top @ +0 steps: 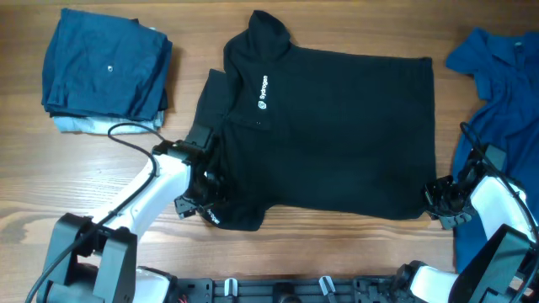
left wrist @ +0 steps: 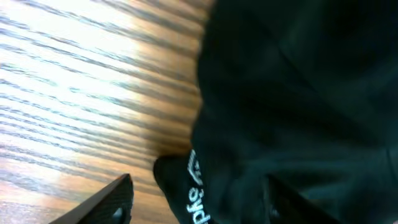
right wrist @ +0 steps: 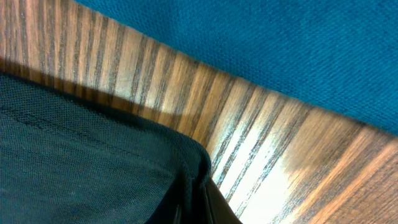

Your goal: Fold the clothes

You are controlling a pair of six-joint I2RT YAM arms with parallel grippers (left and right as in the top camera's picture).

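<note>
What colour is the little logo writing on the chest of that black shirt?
White. The logo lettering shows best in the overhead view, against the black shirt.

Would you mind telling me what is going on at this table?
Two robot arms are working on a black polo shirt spread flat on the wooden table. The right gripper is shut on its near hem corner. The left gripper is open around the near sleeve. No fold has been made yet.
</note>
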